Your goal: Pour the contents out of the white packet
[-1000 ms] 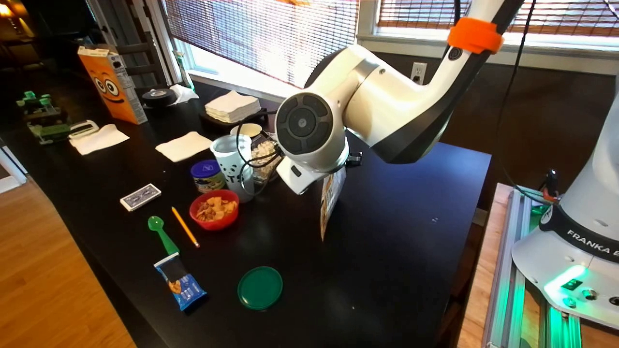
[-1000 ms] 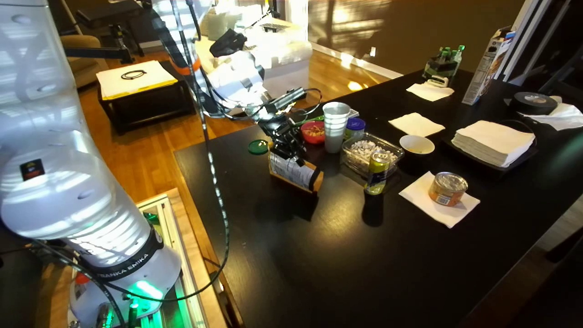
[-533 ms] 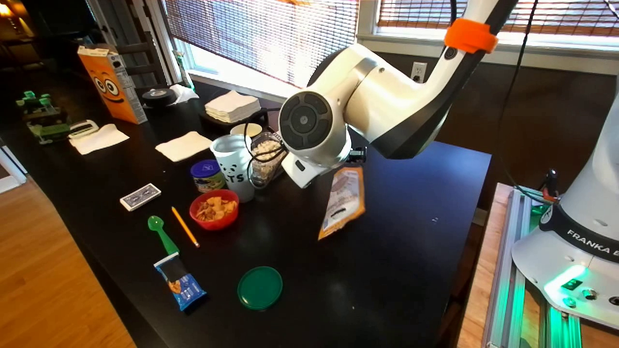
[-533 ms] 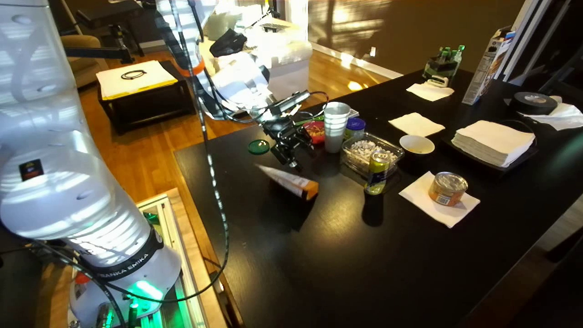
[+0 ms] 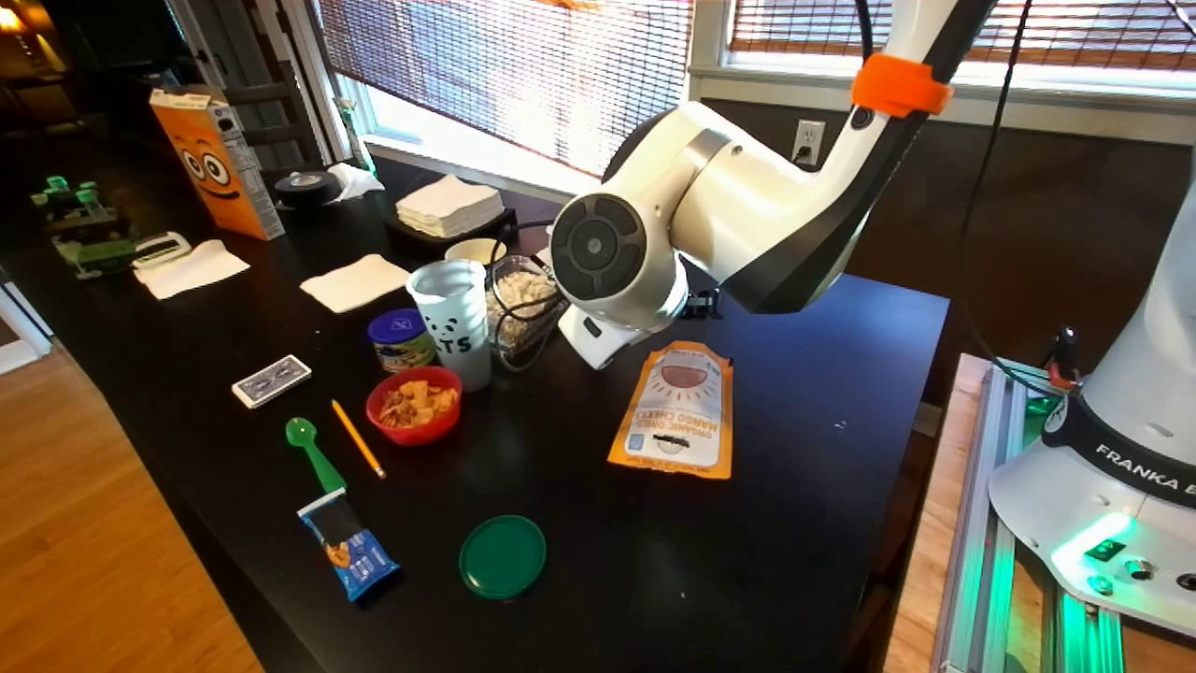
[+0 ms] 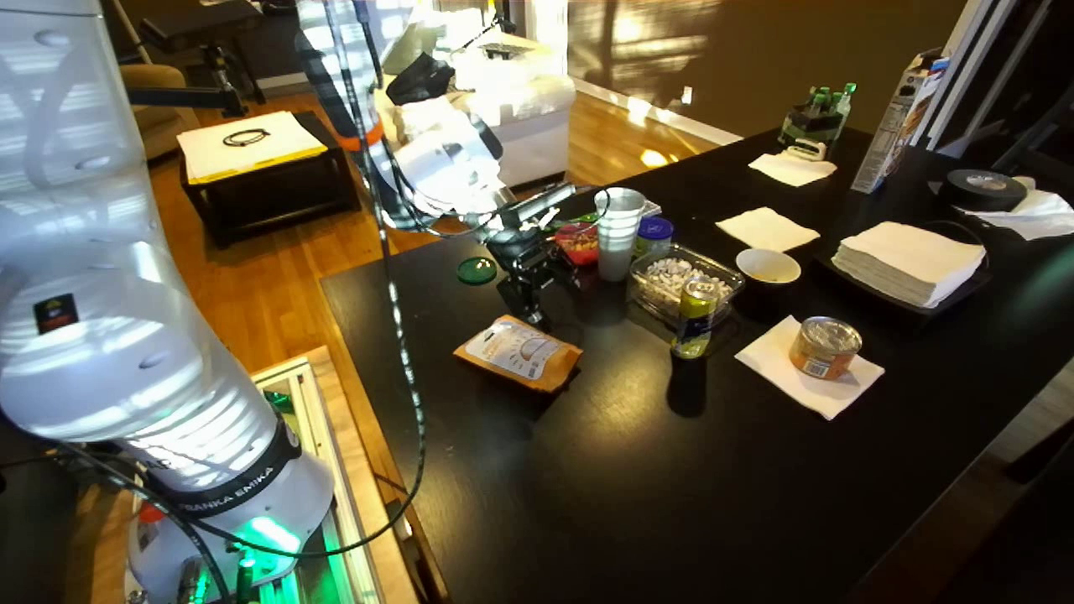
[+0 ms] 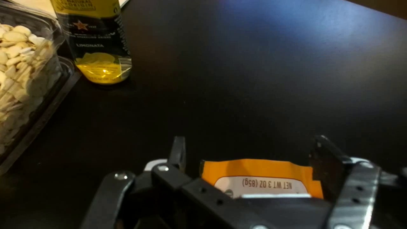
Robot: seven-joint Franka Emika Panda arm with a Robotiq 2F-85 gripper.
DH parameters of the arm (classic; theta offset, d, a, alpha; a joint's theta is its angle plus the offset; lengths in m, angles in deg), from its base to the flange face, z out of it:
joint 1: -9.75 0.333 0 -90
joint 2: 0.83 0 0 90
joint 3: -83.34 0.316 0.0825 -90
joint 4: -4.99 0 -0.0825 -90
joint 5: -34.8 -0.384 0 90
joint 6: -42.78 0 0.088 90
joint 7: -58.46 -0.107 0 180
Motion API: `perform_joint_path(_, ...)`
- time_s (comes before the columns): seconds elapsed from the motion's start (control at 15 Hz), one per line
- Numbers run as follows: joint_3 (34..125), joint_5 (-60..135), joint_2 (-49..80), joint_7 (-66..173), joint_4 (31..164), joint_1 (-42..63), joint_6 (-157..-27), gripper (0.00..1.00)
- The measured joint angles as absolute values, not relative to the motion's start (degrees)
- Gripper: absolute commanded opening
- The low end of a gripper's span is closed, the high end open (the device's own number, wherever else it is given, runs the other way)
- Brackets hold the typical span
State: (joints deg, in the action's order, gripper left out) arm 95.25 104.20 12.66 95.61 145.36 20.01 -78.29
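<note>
Claw point(image 7: 250, 143) stands with its fingers spread wide and nothing gripped; white packet point(image 5: 677, 411) lies printed side up on the table point(image 5: 794, 533) just below the tips, though whether one of them touches it I cannot tell. The wrist view gives me only the end with the weight print. Main worry, should I re-grip: closing on film lying this low, the tips may skid off or press into the table. A pinch at this end would leave the far end free; whether that end is unsealed does not show. If it is, a careless lift could spill the contents where the packet lies; how full it is I cannot judge. Thin film would likely twist in a narrow pinch and swing the pour aside. Aiming for the red bowl point(image 5: 414, 434), if that is the target, I might knock the tall cup point(image 5: 458, 327) beside it with the wrist.
</note>
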Motion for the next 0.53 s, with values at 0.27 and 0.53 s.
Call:
perform_joint_path(0.27, 95.11, 104.2, 12.15, 93.98, 148.54, 18.65, -82.03, 1.0)
perform_joint_path(0.53, 94.08, 104.2, 12.16, 93.48, 150.5, 16.8, -89.91, 1.0)
